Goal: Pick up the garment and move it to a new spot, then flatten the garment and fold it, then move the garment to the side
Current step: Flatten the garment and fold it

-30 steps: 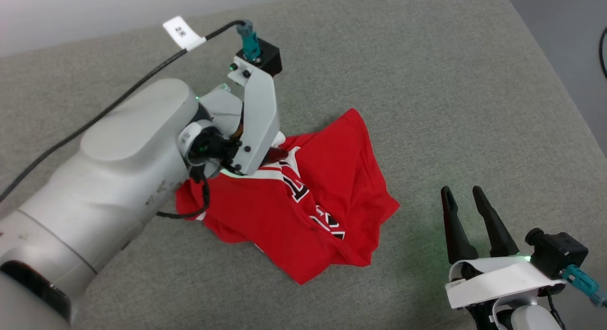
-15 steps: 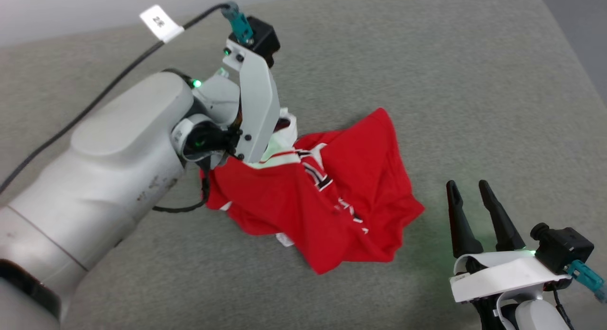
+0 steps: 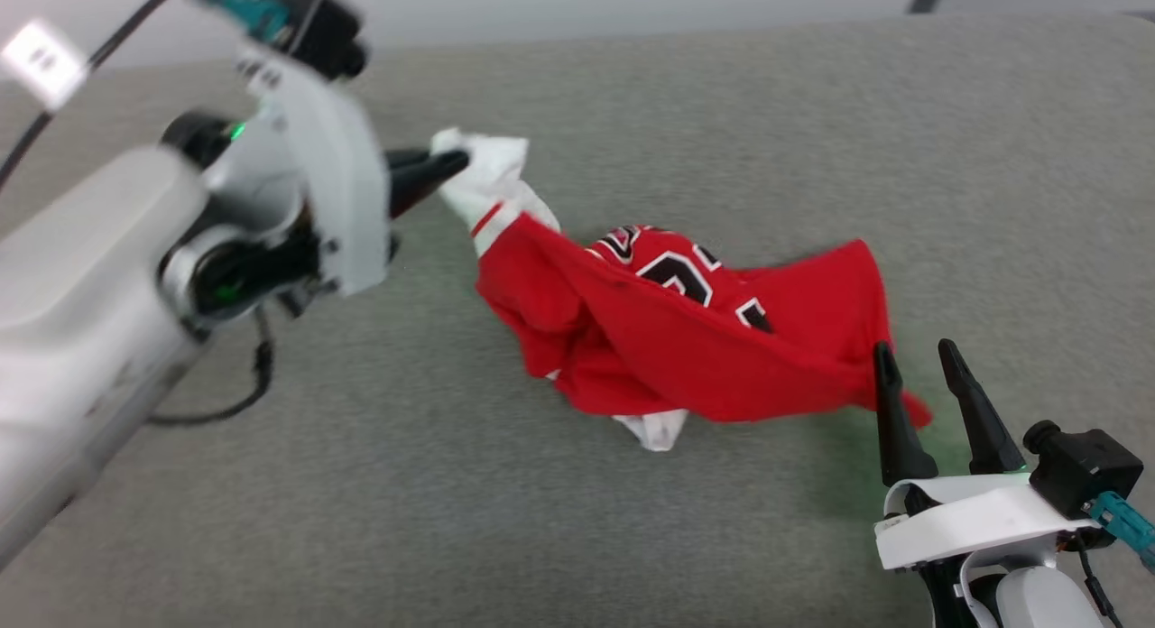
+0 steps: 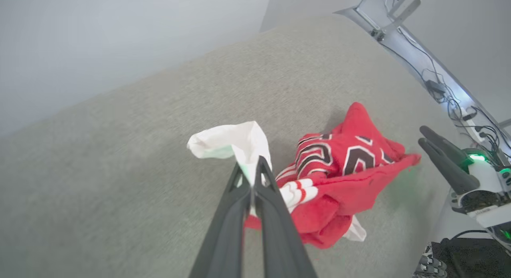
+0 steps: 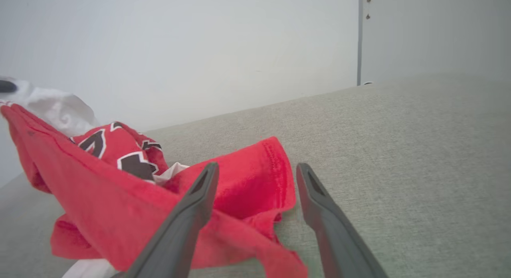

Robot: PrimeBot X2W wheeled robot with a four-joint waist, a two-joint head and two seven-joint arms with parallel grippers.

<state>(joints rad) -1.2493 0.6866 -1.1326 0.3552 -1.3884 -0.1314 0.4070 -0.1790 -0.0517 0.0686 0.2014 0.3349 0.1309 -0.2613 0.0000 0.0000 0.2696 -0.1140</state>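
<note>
Garment (image 3: 686, 357), sleeve between clamped jaws of left gripper (image 4: 250, 168).

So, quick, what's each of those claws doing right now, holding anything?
Left gripper: closed, holding the garment by its white sleeve.
Right gripper: open, holding nothing, next to the garment's red edge.

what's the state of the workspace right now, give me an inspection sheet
surface: grey fabric surface, flat
job's things: red shirt bunched, drawn up at one end by its white sleeve
clutter: nothing seen
hands: left hand shut on the sleeve; right hand open at the shirt's red edge, gripping nothing
cables: black cable looping under the left arm; wires along a pale frame beyond the surface
surroundings: plain pale wall
</note>
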